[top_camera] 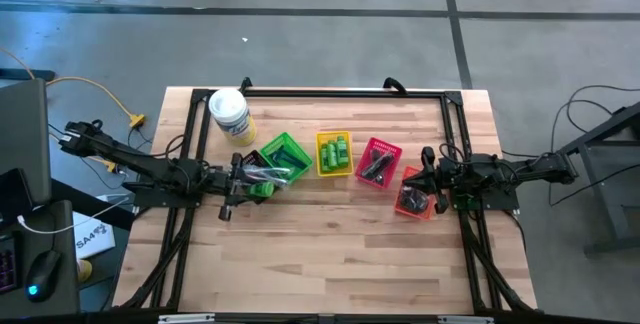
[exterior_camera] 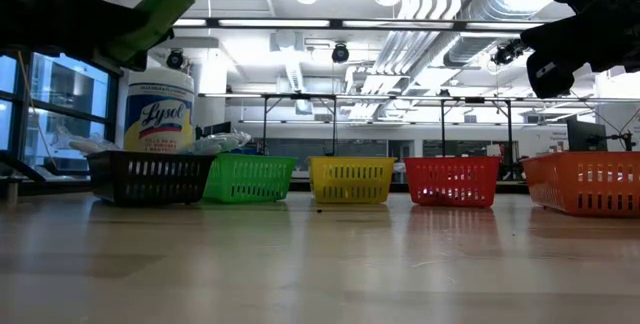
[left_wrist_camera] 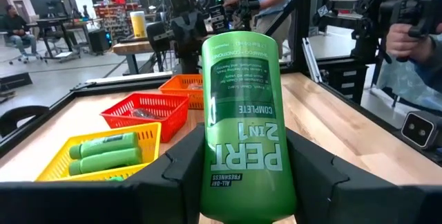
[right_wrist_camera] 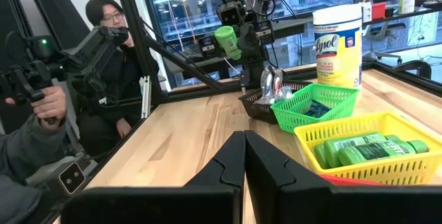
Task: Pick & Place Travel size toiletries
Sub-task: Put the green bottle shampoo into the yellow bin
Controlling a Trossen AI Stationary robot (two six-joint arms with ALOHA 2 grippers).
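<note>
Left pincer (left_wrist_camera: pixel 248 182) grips a green bottle (left_wrist_camera: pixel 243 120); right pincer (right_wrist_camera: pixel 244 156) is closed, empty.

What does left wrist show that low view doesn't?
Left wrist only: the left pincer clamped on a green bottle with its label readable, plus green bottles lying in the yellow basket. Low view only: the white Lysol tub, black basket and green basket. Both: yellow, red and orange baskets.

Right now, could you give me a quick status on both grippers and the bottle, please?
Left gripper shut on green bottle, held above black basket. Right gripper shut, empty, over orange basket. Nothing in the way.
</note>
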